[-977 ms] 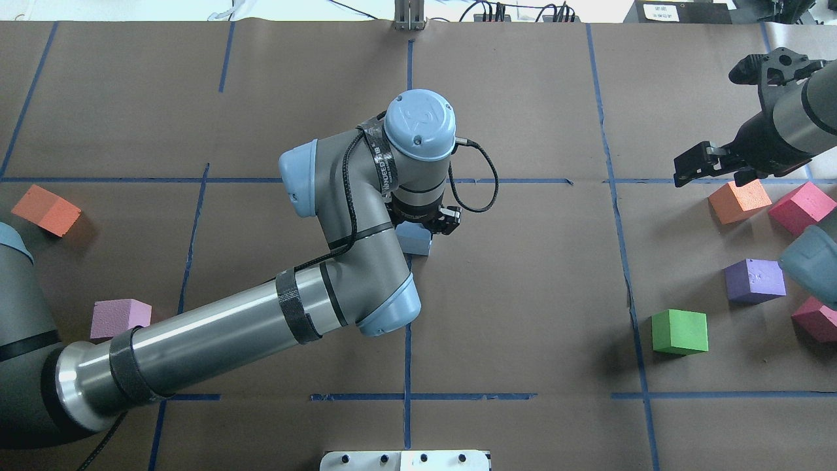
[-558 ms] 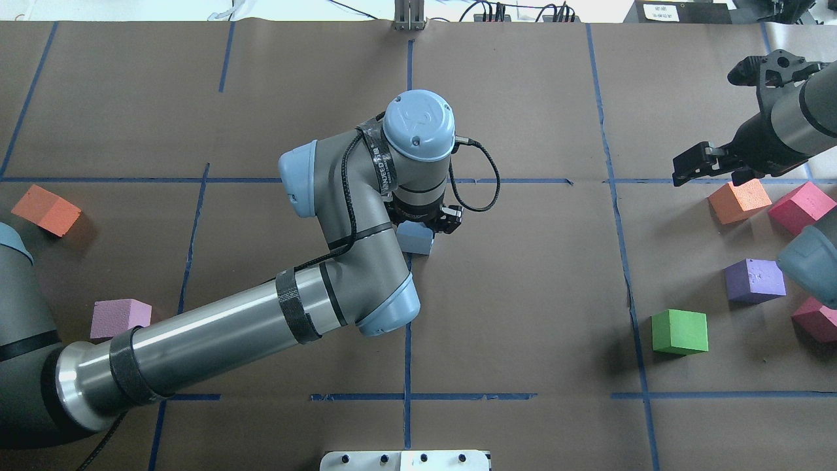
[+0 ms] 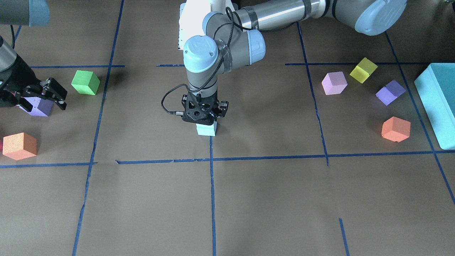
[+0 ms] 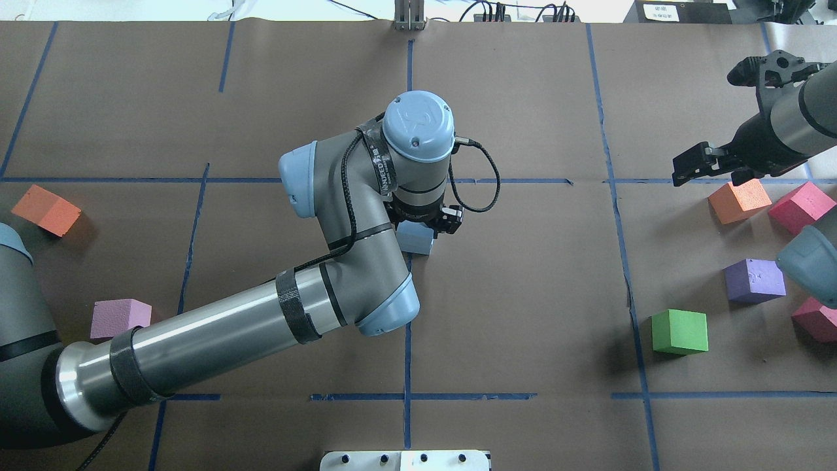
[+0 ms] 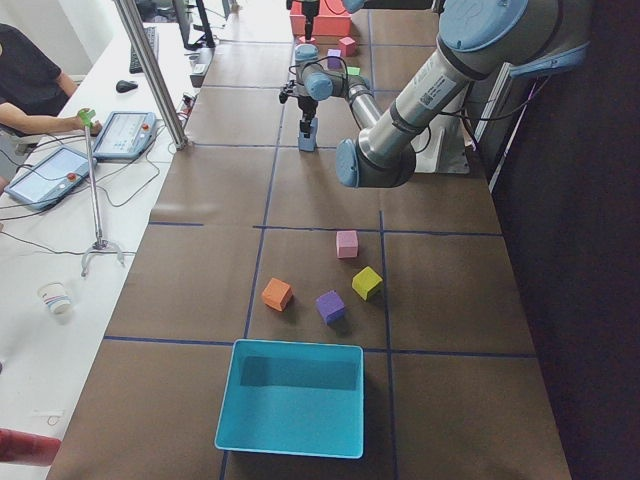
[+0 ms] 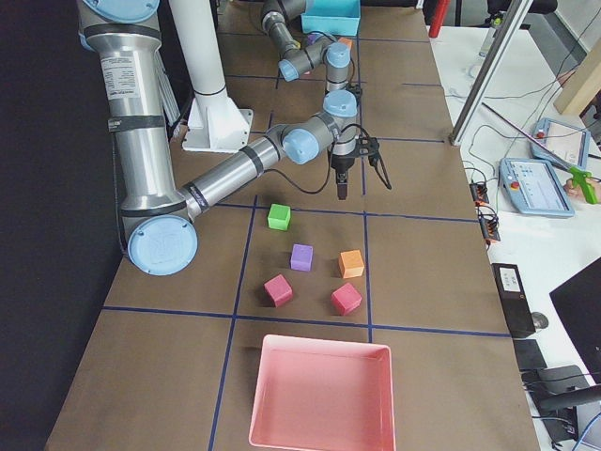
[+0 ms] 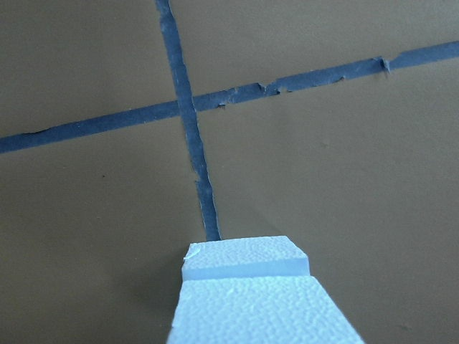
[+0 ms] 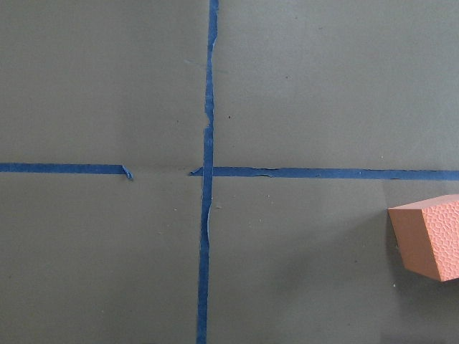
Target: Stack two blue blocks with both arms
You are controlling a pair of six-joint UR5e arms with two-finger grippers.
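At the middle of the table, on a blue tape line: the upper blue block resting upon the lower blue block. Straight above them the left gripper, pointing down around the upper one; cannot tell whether clamped on it or loose. Well apart, near an orange cube, the right gripper, jaws spread wide, holding nothing.

The worktop is brown paper, gridded with dark blue tape lines. Both blocks in the left wrist view are pale sky-blue and finely pebbled: the nearer blue block and the farther blue block. The left arm and right arm are silver-grey with light blue joint caps, while the left tool and right tool are black. Around them lie a green cube, an orange cube, a purple cube, a magenta cube, a yellow cube and a teal box.
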